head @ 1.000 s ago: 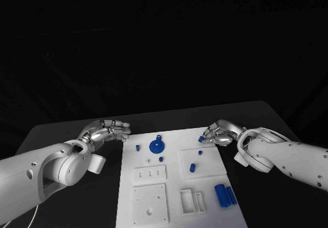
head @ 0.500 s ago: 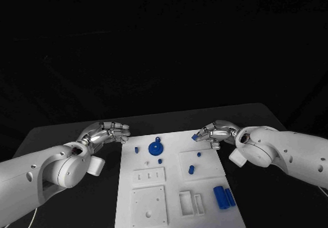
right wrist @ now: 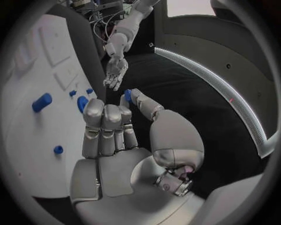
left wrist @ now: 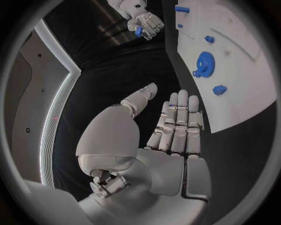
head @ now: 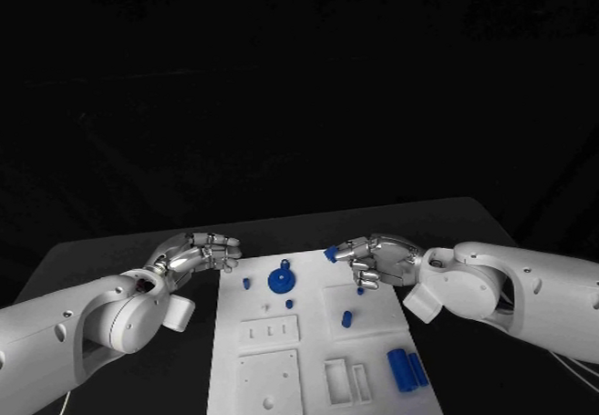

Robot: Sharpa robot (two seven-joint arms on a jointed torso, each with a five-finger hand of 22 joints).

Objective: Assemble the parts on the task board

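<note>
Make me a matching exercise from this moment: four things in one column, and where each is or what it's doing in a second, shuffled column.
Things:
1. right hand
2. left hand
3. blue gear
4. two blue cylinders

States:
A. lying side by side at the task board's near right edge
B. pinching a small blue part
C. holding nothing, beside the board
D. lying on the board's far end

Pairs: 1-B, 2-C, 3-D, 4-A
</note>
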